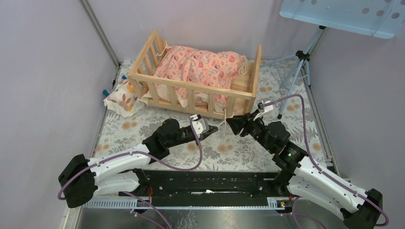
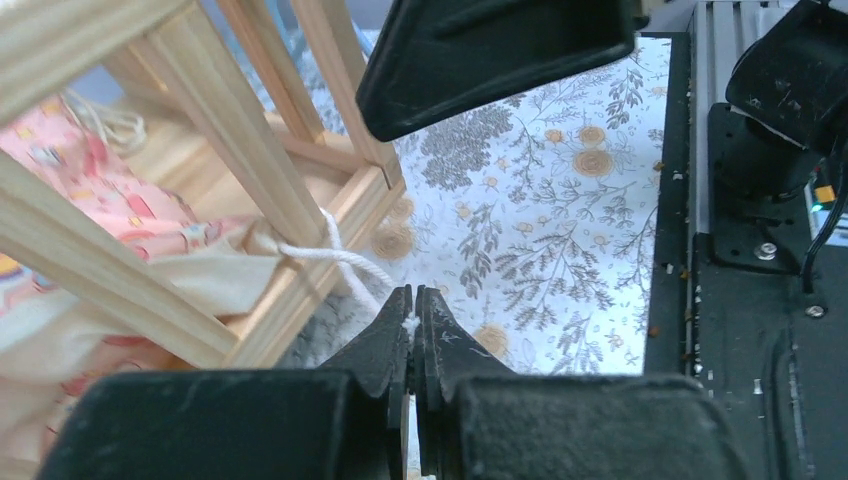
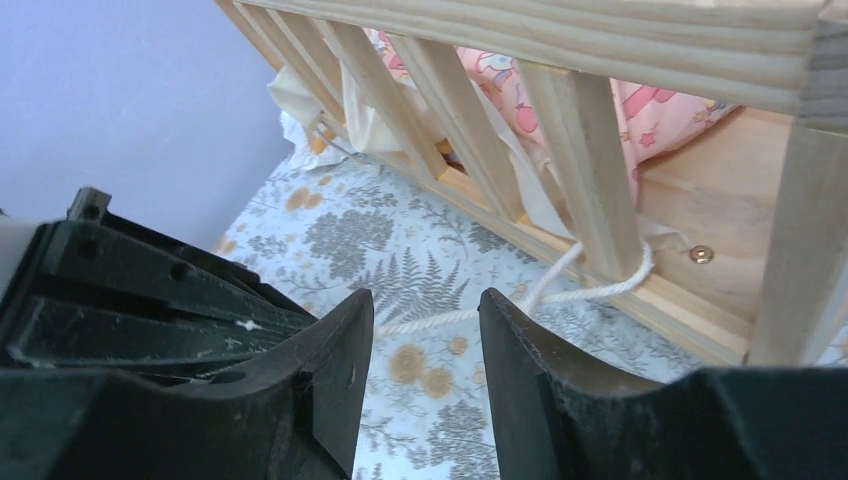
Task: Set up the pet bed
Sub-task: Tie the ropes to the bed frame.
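Observation:
The pet bed [image 1: 191, 87], a light wood frame with slatted rails, stands at the back of the floral mat. A pink patterned cushion [image 1: 200, 64] lies in it. A small cream pillow with orange leaves [image 1: 123, 99] lies outside its left end. A white cord [image 2: 345, 258] is looped round a front slat near the bed's right corner [image 3: 600, 285]. My left gripper [image 2: 412, 296] [image 1: 214, 128] is shut on the end of this cord just in front of the rail. My right gripper [image 3: 425, 305] [image 1: 230, 122] is open right beside it, its fingers on either side of the cord's line.
The floral mat [image 1: 248, 148] covers the table. A tripod [image 1: 297, 71] stands at the back right under a blue perforated panel [image 1: 344, 14]. Purple walls close in the left, back and right. The black base rail [image 1: 210, 183] runs along the near edge.

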Available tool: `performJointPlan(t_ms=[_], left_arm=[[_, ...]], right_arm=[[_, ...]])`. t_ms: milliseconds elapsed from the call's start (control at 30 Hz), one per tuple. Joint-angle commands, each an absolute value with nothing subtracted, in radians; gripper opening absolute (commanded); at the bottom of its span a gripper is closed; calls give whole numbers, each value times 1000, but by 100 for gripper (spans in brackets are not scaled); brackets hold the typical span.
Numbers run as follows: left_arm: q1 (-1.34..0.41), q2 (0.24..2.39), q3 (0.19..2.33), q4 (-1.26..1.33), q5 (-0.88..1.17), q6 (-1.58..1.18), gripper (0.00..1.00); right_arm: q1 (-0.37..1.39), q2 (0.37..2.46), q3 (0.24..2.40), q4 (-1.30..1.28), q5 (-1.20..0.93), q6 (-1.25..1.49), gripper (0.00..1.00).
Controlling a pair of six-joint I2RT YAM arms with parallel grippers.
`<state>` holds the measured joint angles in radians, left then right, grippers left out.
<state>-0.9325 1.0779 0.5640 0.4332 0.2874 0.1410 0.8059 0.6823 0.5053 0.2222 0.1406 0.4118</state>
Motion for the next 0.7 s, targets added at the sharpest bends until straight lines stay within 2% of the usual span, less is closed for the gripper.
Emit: performJointPlan(t_ms=[0,100,267,367,433,533,667], left_arm=[[-931,1027,540,532,369,347,0],[-932,1019,530,565,363,344,0],[-932,1029,552,547,384,327,0],[-932,1042,558,541,386,322,0],[-931,1049,565,534,382,323,0],[-931,1071,589,492,361,338,0],[-931,1087,610,449,329,378,0]], right_arm=[[805,707,585,158,83,546,51],[805,737,605,155,16,533,52],[805,693,488,304,-57,236,53],[805,649,430,422,-49,163,60],[806,668,490,363,-11,213,61],[805,745,643,177,14,348,57],[805,822,784,14,-42,478,52]])
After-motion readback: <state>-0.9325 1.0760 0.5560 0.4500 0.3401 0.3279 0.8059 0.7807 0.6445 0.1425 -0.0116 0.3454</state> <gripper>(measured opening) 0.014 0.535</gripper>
